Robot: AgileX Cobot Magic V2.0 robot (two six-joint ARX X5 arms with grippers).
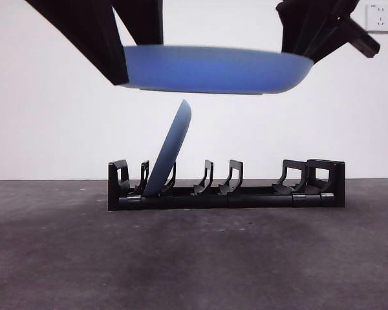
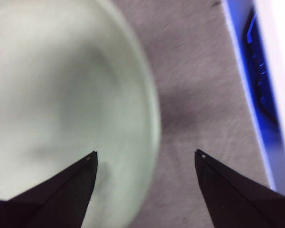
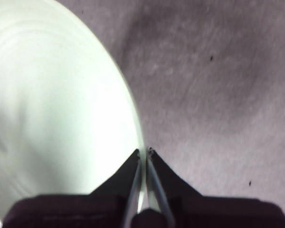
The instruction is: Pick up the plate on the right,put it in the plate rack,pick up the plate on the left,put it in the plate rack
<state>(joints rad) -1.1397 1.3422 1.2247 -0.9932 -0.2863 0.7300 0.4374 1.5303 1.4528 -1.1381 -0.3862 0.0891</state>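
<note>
Shallow blue plate [image 1: 213,69], level, aloft

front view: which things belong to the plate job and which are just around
Job: round blue plate held aloft; right gripper, shut on its rim; left gripper, open; blue plate leaning in rack; long black pronged plate rack.
Just there: white wall socket; grey table.

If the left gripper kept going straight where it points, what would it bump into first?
Probably the gray table. The left gripper is open, with the held plate's rim beside one finger, though depth is unclear.
</note>
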